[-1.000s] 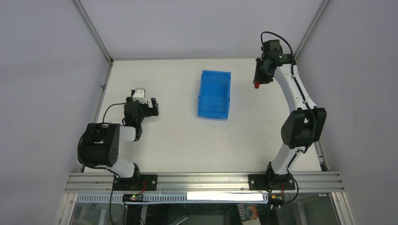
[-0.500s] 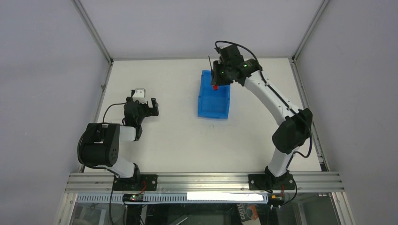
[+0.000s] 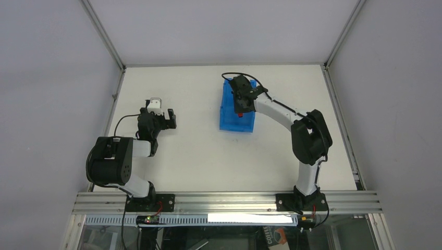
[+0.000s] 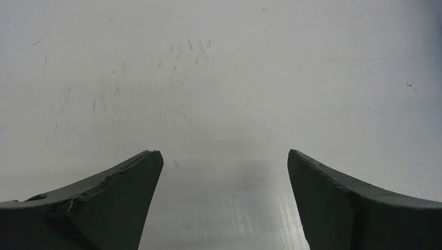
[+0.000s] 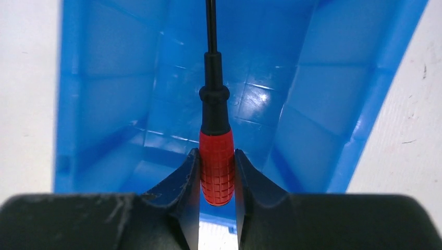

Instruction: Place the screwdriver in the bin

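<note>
The bright blue bin [image 3: 229, 119] stands at the table's centre back, and its inside [image 5: 114, 88] fills the right wrist view. My right gripper [image 3: 240, 107] hovers over the bin's interior, shut on the screwdriver's red handle [image 5: 217, 166]. The screwdriver's dark shaft [image 5: 211, 31] points away from the fingers, above the bin floor. A bit of the red handle [image 3: 239, 114] shows under the gripper in the top view. My left gripper [image 3: 167, 119] rests open at the left of the table, with only bare tabletop between its fingers [image 4: 125, 192].
A small white block [image 3: 154, 103] sits on the left arm's wrist. White enclosure walls and metal posts bound the table at the back and sides. The aluminium rail [image 3: 224, 200] with both arm bases runs along the near edge.
The right arm swung left from the back right corner, carrying the screwdriver to over the bin, then drew nearer and lower. The left arm stayed still.
</note>
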`<control>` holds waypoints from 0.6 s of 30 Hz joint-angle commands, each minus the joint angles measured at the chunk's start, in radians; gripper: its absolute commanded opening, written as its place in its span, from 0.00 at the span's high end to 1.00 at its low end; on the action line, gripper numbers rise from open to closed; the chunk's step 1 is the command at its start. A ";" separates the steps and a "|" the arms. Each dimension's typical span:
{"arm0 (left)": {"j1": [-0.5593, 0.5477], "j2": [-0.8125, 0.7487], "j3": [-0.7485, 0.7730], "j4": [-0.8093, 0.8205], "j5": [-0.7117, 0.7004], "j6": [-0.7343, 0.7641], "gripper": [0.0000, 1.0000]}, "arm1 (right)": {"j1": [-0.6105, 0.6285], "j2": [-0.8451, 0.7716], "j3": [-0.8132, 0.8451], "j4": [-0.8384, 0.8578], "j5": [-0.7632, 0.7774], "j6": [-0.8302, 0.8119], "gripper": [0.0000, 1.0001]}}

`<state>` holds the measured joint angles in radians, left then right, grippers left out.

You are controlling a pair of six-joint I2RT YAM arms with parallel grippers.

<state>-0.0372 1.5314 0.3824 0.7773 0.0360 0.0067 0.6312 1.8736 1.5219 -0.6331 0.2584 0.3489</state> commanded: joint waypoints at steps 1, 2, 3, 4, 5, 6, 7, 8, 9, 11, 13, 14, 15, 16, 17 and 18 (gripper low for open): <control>0.006 -0.025 -0.002 0.031 0.021 -0.019 0.01 | 0.011 0.027 -0.047 0.129 0.044 0.017 0.84; 0.007 -0.025 -0.002 0.030 0.020 -0.020 0.01 | 0.011 0.037 -0.053 0.135 0.042 0.020 0.82; 0.007 -0.024 -0.002 0.030 0.021 -0.020 0.01 | 0.012 0.043 -0.058 0.145 0.043 0.023 0.79; 0.007 -0.024 -0.002 0.030 0.020 -0.019 0.01 | 0.014 0.056 -0.063 0.155 0.043 0.024 0.77; 0.007 -0.024 -0.002 0.030 0.020 -0.020 0.01 | 0.014 0.063 -0.063 0.160 0.043 0.027 0.74; 0.007 -0.024 -0.002 0.030 0.020 -0.019 0.01 | 0.017 0.075 -0.062 0.163 0.048 0.027 0.71; 0.007 -0.024 -0.002 0.030 0.021 -0.019 0.01 | 0.018 0.085 -0.060 0.162 0.056 0.029 0.69; 0.007 -0.024 -0.002 0.030 0.021 -0.019 0.01 | 0.019 0.093 -0.058 0.161 0.066 0.035 0.66; 0.007 -0.025 -0.002 0.030 0.020 -0.019 0.01 | 0.019 0.099 -0.057 0.161 0.075 0.040 0.64; 0.007 -0.024 -0.002 0.030 0.020 -0.019 0.01 | 0.021 0.106 -0.057 0.162 0.087 0.049 0.56; 0.007 -0.024 -0.002 0.030 0.021 -0.019 0.01 | 0.022 0.108 -0.057 0.162 0.090 0.052 0.52; 0.007 -0.024 -0.002 0.030 0.021 -0.020 0.01 | 0.023 0.106 -0.055 0.163 0.092 0.053 0.50; 0.007 -0.024 -0.002 0.030 0.021 -0.019 0.01 | 0.024 0.101 -0.051 0.160 0.097 0.054 0.48; 0.007 -0.025 -0.002 0.030 0.020 -0.020 0.01 | 0.025 0.092 -0.048 0.157 0.103 0.054 0.47; 0.007 -0.025 -0.002 0.030 0.020 -0.019 0.01 | 0.026 0.082 -0.042 0.154 0.107 0.051 0.46; 0.007 -0.024 -0.002 0.030 0.021 -0.020 0.01 | 0.027 0.068 -0.037 0.151 0.108 0.048 0.46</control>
<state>-0.0372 1.5314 0.3824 0.7773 0.0360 0.0067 0.6479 1.9835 1.4582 -0.5114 0.3233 0.3798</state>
